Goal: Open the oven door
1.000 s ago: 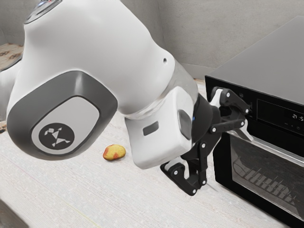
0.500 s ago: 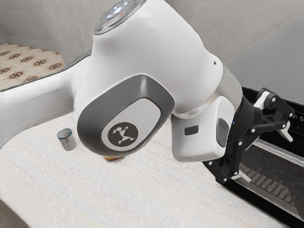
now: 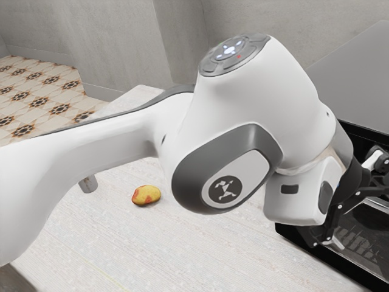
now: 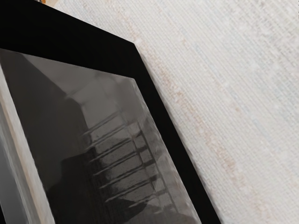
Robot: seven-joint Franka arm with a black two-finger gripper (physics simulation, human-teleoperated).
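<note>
My gripper (image 3: 363,210) is at the exterior view's right edge, in front of the oven (image 3: 358,73); its fingers are spread wide, with nothing visible between them. Part of the upper finger is cut off by that edge. Behind the hand, the oven door (image 3: 295,238) stands shut, and a wire rack shows through its glass. In the wrist view the door's dark glass (image 4: 60,135) lies inside a black frame, with a pale handle bar (image 4: 29,158) along one side. The hand and arm hide much of the oven's front in the exterior view.
A yellow and red fruit (image 3: 146,194) lies on the pale table (image 3: 182,261), below the arm's forearm. Beside the forearm a small cup (image 3: 89,184) is partly hidden. Grey walls and a patterned tile floor (image 3: 36,91) are behind.
The arm and hand have travelled toward the exterior view's right, along the oven's front. The fingers remain apart. The door has not visibly moved.
</note>
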